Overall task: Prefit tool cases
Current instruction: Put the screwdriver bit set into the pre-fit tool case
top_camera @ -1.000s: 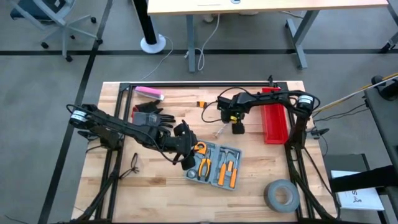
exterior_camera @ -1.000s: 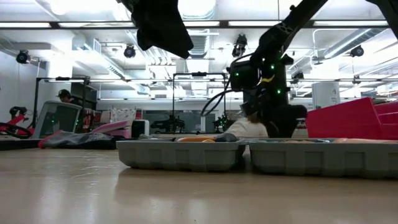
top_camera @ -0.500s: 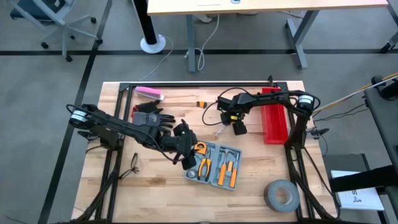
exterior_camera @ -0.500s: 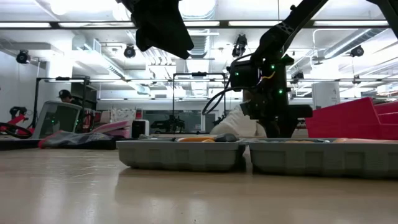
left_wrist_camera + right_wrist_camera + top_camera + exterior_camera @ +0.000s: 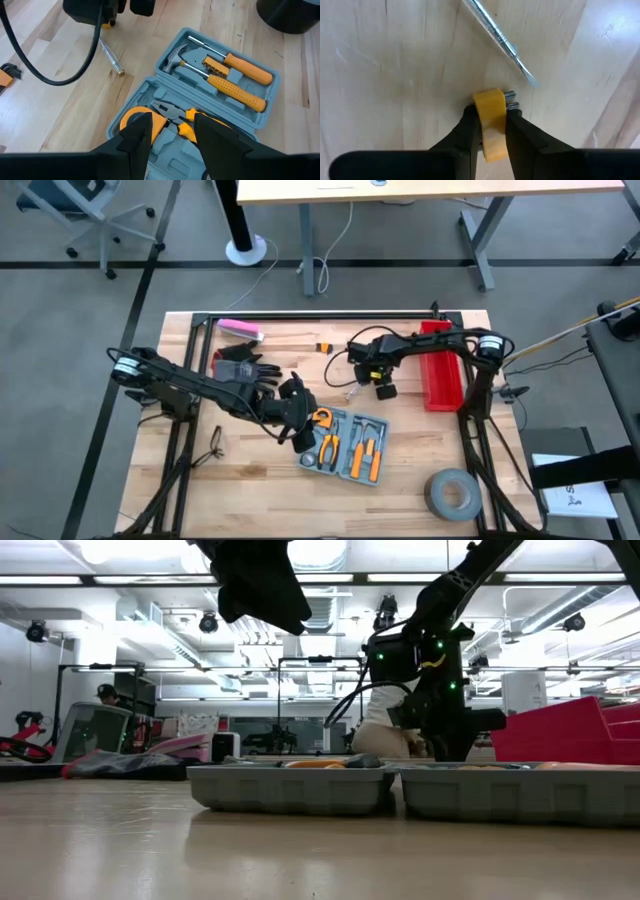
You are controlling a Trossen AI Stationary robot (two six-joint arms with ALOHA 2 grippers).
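Right hand pinches a small yellow piece, tool case lies open lower centre.

The case sits on the tabletop, well below and left of that hand in the high view. Left hand hovers right over its pliers, fingers partly apart, gripping nothing. A clear-handled screwdriver lies just beyond the yellow piece.

Left arm stretches in from the frame's left edge toward the centre of the high view, its left gripper held well above the table with fingers parted and nothing between them. Right arm reaches across from the right edge, elbow bent, the right gripper pointing down, its fingers pinched onto a small yellow piece.
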